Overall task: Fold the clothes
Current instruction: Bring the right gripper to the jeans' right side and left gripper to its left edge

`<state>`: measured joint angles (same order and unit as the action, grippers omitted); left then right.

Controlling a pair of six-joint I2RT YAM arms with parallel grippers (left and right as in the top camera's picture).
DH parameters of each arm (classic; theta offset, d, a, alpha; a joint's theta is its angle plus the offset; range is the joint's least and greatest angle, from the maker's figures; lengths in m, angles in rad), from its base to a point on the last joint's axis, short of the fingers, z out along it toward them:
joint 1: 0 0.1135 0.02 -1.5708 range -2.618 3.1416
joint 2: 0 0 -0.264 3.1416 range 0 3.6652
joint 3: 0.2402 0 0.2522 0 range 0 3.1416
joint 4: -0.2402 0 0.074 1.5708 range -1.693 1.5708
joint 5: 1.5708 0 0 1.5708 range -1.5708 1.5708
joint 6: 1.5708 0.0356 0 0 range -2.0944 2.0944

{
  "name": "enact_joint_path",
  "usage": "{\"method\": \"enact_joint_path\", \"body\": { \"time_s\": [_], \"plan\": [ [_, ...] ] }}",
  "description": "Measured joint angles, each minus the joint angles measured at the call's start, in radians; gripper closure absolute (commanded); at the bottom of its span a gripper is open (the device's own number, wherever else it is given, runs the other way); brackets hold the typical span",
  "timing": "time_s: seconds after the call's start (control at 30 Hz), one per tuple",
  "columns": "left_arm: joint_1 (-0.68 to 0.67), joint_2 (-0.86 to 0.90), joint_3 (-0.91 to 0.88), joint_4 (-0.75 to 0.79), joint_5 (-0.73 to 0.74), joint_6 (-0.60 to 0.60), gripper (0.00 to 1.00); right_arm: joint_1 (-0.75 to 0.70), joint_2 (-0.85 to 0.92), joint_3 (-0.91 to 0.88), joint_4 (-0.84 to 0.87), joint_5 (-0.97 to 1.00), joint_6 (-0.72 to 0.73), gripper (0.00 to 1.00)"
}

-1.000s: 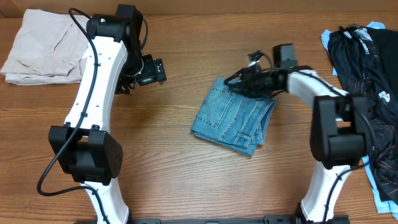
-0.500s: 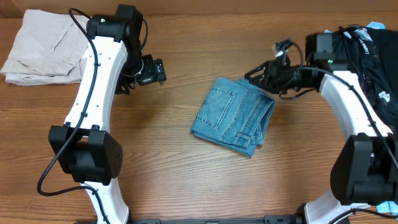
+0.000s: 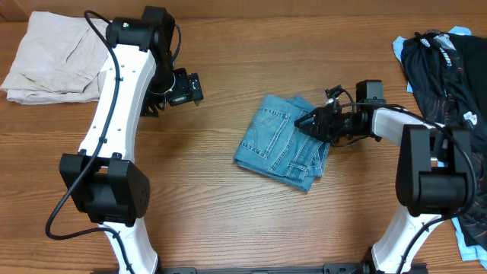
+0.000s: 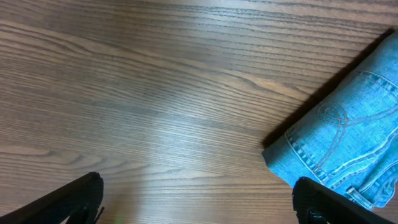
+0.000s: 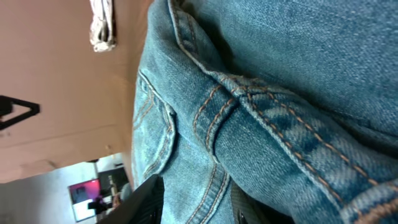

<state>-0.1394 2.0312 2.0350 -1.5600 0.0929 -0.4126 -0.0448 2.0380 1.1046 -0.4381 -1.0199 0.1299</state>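
Note:
The light blue denim jeans [image 3: 280,142] lie folded into a compact bundle on the wooden table, right of centre, with a stitched back pocket facing up. My right gripper [image 3: 310,123] lies low at the bundle's right edge. In the right wrist view its fingers [image 5: 196,199] are part open over a seamed fold of the denim [image 5: 280,93]. My left gripper [image 3: 189,87] is open and empty, held above bare wood to the left of the jeans. In the left wrist view its fingers [image 4: 196,193] are wide apart, with the jeans' corner [image 4: 348,149] at the right.
A folded beige garment [image 3: 53,57] lies at the back left corner. A pile of dark clothes [image 3: 445,72] over a light blue item covers the right edge. Bare wood lies in front of the jeans and between the arms.
My right gripper left the jeans' top edge, swung up and to the right, then came down at the bundle's right edge, still part open. The left arm has not moved.

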Motion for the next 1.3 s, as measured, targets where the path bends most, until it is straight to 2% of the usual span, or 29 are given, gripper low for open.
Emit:
{"method": "enact_joint_path", "body": {
  "time_s": [0.17, 0.27, 0.37, 0.43, 0.47, 0.5, 0.7, 0.83, 1.0, 1.3],
  "plan": [
    [0.0, 0.0, 0.0, 0.0, 0.0, 0.0, 0.0, -0.021, -0.003, 0.003, -0.05, -0.04, -0.021, 0.58],
    [0.0, 0.0, 0.0, 0.0, 0.0, 0.0, 0.0, -0.046, -0.041, 0.006, -0.121, -0.045, -0.033, 0.52],
    [0.0, 0.0, 0.0, 0.0, 0.0, 0.007, 0.0, -0.062, -0.139, 0.013, -0.197, -0.037, -0.038, 0.41],
    [0.0, 0.0, 0.0, 0.006, 0.0, 0.027, 0.0, -0.066, -0.238, 0.026, -0.235, -0.034, -0.039, 0.29],
    [0.0, 0.0, 0.0, 0.011, 0.001, 0.039, 0.0, -0.066, -0.294, 0.033, -0.252, -0.026, -0.036, 0.17],
    [0.0, 0.0, 0.0, 0.02, 0.003, 0.051, 0.0, -0.066, -0.357, 0.04, -0.27, -0.017, -0.033, 0.12],
    [0.0, 0.0, -0.013, 0.103, 0.099, 0.164, 0.0, -0.064, -0.639, 0.055, -0.384, 0.141, 0.055, 0.01],
    [-0.002, 0.0, -0.085, 0.194, 0.25, 0.273, 0.0, -0.064, -0.774, 0.055, -0.478, 0.299, 0.114, 0.0],
    [-0.026, 0.0, -0.232, 0.339, 0.38, 0.334, 0.0, -0.064, -0.894, 0.055, -0.557, 0.39, 0.14, 0.0],
    [-0.122, 0.0, -0.436, 0.627, 0.528, 0.36, 0.0, -0.064, -0.922, 0.055, -0.617, 0.428, 0.155, 0.0]
  ]
}}
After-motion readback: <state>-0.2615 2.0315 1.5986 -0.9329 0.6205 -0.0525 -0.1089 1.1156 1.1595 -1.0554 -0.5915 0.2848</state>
